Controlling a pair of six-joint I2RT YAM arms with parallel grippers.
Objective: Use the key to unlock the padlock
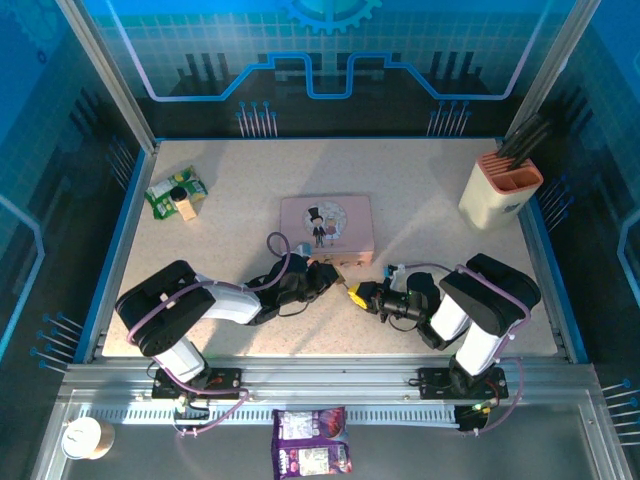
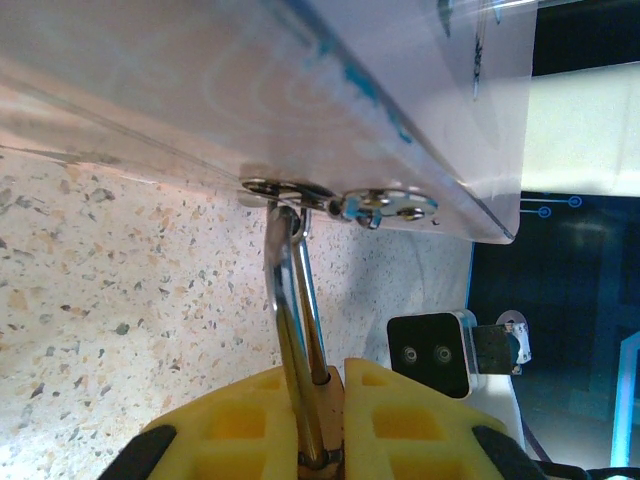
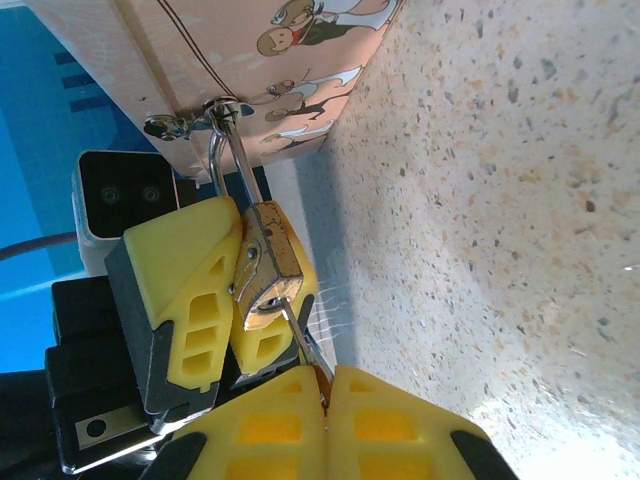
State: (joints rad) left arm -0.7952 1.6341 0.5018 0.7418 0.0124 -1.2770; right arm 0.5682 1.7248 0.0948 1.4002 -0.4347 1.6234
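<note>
Left claw (image 2: pixel 322 420) clenched on padlock (image 3: pixel 265 262), shackle (image 3: pixel 225 165) thru hasp (image 3: pixel 185 122) on pink tin (image 3: pixel 300 60). Right claw (image 3: pixel 328 400) pinching key (image 3: pixel 303 348), tip in keyhole. Risk: off-axis twist, thin key slips or bends, lock stays shut.

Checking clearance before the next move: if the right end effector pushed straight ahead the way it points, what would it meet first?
Most likely the padlock, held by the left end effector: the key pinched in the right end effector sits at its base.
</note>
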